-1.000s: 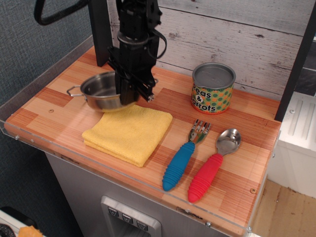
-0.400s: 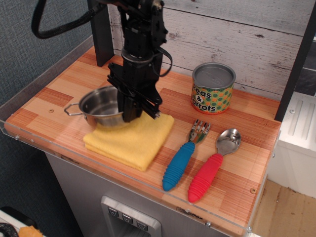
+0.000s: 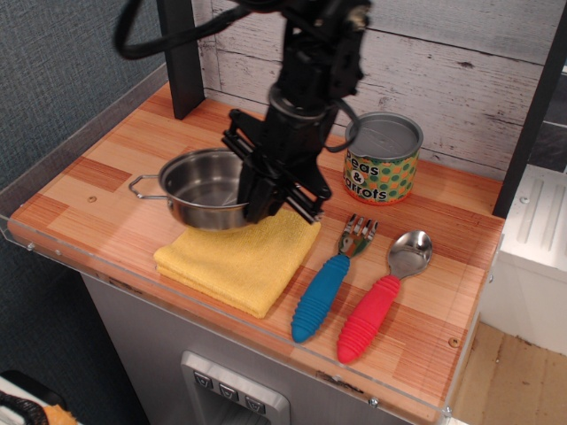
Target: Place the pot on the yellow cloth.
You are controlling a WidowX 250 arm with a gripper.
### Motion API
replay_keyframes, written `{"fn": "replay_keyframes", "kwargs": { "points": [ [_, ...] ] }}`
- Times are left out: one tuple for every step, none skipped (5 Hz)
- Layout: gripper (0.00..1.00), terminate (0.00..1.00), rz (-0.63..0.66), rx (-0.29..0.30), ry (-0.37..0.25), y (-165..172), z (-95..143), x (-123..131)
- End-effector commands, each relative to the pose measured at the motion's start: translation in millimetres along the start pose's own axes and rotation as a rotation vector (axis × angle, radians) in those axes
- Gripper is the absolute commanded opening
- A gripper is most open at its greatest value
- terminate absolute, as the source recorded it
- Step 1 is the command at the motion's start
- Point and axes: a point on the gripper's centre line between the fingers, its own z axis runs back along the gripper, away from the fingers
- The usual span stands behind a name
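A small stainless-steel pot [image 3: 205,188] is seen at the far left part of the yellow cloth [image 3: 237,258], its near edge overlapping the cloth's far edge. Whether the pot rests on the fabric or is held just above it cannot be told. One thin wire loop handle is visible on the pot's left side; the opposite handle is hidden behind the black gripper [image 3: 270,197]. The gripper is lowered over the pot's right rim, and its fingers appear closed on that rim, though the contact itself is masked by the dark body of the tool, so the width of the jaws cannot be made out exactly. The upper part of the arm is cut off by the top edge of the view, and a black cable loop is partly cropped there too.

The cloth is laid folded on the wooden tabletop [image 3: 97,173], towards the near left, and its far right corner is covered by the gripper. To the right of the gripper, against the far plank wall [image 3: 443,53], a printed tin can [image 3: 382,158] stands upright; its lettering is only partly readable. Near the right of the cloth, a fork with a blue ribbed handle [image 3: 330,282] and a spoon with a red ribbed handle [image 3: 381,299] lie side by side, apart from each other and from the cloth. A clear plastic rim [image 3: 53,248] runs along the table's near and left edges.
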Motion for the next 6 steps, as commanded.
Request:
{"fn": "replay_keyframes", "kwargs": {
  "points": [
    [0.00, 0.00, 0.042, 0.047, -0.028, -2, 15, 5],
    [0.00, 0.00, 0.062, 0.028, -0.059, -12, 11, 2],
    [0.00, 0.00, 0.075, -0.015, -0.140, -22, 9, -1],
    [0.00, 0.00, 0.105, -0.034, -0.173, -25, 6, -1],
    [1.00, 0.00, 0.105, -0.103, -0.189, -24, 3, 1],
    [1.00, 0.00, 0.130, -0.111, -0.190, -20, 5, -1]
  ]
}}
